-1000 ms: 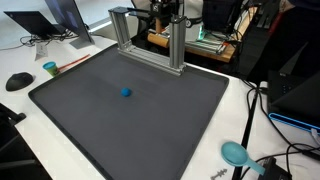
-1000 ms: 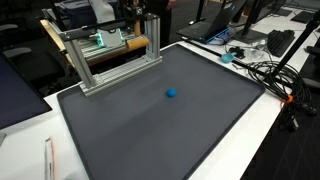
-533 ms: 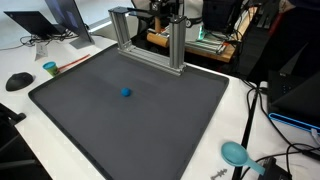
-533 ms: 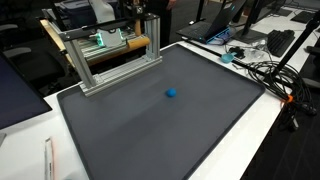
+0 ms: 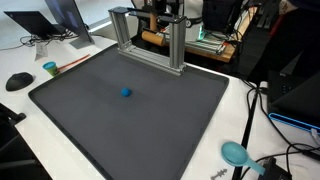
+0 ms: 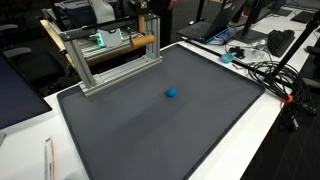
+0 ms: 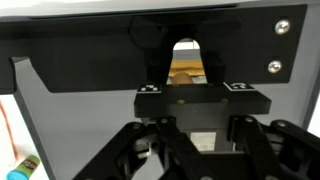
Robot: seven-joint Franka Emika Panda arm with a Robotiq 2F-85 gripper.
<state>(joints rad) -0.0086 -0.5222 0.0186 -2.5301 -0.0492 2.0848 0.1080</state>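
My gripper [image 7: 200,150] fills the lower half of the wrist view as dark linkages. Its fingertips are not clear, but it is about half open, closed on an object. It faces a black panel [image 7: 90,60] with a slot, and a brown wooden piece [image 7: 186,72] shows through the slot. In both exterior views the arm [image 5: 193,9] [image 6: 150,8] stands behind an aluminium frame [image 5: 176,45] [image 6: 80,65]. It is next to a wooden bar [image 5: 150,37] [image 6: 140,40]. A small blue ball [image 5: 126,92] [image 6: 171,94] lies alone on the dark mat [image 5: 150,120] [image 6: 170,130], far from the gripper.
The mat lies on a white table. A teal cup [image 5: 50,68], a black mouse [image 5: 19,81] and a laptop [image 5: 40,25] sit along one side. A teal scoop [image 5: 235,153] and cables [image 6: 270,75] lie near other edges. Benches with equipment stand behind the frame.
The wooden bar behind the frame sits slightly higher and shows more of its length than a second ago. The blue ball has not moved.
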